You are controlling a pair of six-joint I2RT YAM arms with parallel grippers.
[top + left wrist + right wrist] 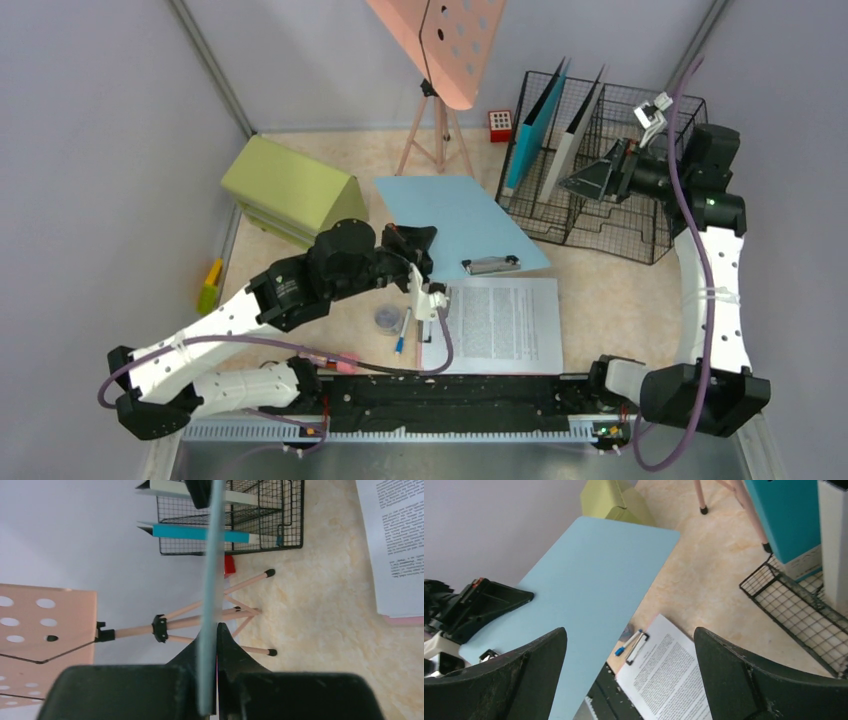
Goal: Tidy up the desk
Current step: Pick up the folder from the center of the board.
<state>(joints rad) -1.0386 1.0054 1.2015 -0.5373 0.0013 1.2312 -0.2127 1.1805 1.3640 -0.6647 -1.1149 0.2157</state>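
The pale beige marbled counter (pixel 610 290) spreads beneath and around a black wire file rack (pixel 640 235) (a teal folder (pixel 530 135) and a white folder (pixel 575 140) stand upright in it). Left of the rack, the left hand (pixel 412 243) is pressed together on the edge of a flat light-blue clipboard (pixel 455 215), pinching it. The board's metal clip (pixel 490 265) sits at the end nearest the rack's near-left corner. The right hand (pixel 630 632) hangs over the rack, spread wide and holding nothing. A printed white sheet (pixel 505 325) lies on the counter, nearer than the rack and to its left. A green house-shaped cabinet (pixel 290 190) stands well left of the rack.
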